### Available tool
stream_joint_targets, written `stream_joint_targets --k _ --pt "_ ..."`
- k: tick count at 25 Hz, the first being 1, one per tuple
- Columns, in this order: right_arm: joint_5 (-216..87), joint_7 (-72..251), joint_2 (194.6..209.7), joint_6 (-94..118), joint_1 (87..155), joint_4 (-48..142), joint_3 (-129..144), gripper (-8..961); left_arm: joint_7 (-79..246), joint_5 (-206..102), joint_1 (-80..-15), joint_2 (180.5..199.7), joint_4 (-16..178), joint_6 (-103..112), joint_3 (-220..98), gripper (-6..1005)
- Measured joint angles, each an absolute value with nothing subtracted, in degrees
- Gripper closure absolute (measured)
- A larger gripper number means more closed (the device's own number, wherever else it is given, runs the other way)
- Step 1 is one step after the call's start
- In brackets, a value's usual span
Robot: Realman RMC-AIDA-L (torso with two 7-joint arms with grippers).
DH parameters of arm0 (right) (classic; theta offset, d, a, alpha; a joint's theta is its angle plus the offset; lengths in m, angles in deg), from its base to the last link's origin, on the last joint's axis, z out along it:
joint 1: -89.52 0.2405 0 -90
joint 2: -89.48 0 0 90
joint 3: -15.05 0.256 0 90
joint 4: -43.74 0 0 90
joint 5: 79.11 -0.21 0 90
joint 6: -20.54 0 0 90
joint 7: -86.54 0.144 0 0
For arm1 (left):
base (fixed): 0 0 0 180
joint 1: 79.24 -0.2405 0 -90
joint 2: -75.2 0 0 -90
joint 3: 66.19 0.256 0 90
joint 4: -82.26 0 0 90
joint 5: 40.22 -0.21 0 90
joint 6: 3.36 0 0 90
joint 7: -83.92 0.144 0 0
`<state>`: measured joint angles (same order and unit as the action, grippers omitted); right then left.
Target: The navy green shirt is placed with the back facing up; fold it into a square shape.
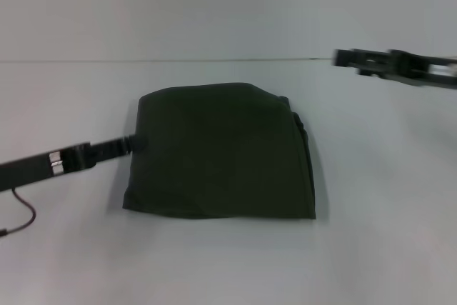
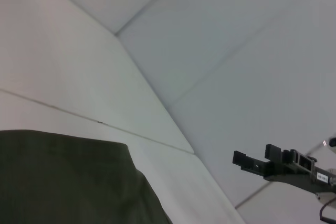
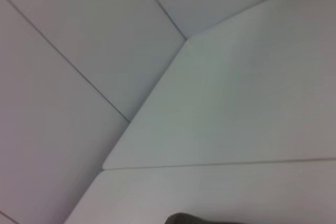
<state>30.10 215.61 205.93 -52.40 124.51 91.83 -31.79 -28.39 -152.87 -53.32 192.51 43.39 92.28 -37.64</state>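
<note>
Plain white table (image 1: 228, 269), far edge meeting pale grey wall (image 1: 214, 5); panel seams on wall; even, soft light.

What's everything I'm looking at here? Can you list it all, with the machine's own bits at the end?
navy green shirt: one, dark olive green, folded into a rough square, lying in the middle of the table.
table: one, white, under the shirt and filling most of the head view.
wall: white panels with thin seams, behind the table.
cable: one, dark reddish, hanging below the left arm.
left gripper: one, black, raised above the shirt's left edge.
right gripper: one, black, raised off the shirt, to the far right, fingers apart.
</note>
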Motion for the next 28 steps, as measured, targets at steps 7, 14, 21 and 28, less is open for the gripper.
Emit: stream_joint_targets --k 7,14,21,28 --pt "29.97 203.41 203.11 -60.37 119.01 90.09 -28.7 39 -13.64 -153.59 -54.55 192.07 43.13 94.46 -34.0 50" --pt "35.18 177.95 205.24 -66.45 119.68 90.63 -30.51 39 -9.11 -155.34 -51.77 191.8 38.49 93.96 -28.77 52" --pt "36.77 173.46 207.57 -65.44 122.52 91.26 -32.01 39 -9.1 -159.78 -45.81 192.0 37.4 90.52 -28.13 52" --pt "39.74 173.64 208.87 -64.47 124.97 91.41 -34.6 39 -12.38 -164.14 -43.33 193.45 37.0 86.89 -26.41 52"
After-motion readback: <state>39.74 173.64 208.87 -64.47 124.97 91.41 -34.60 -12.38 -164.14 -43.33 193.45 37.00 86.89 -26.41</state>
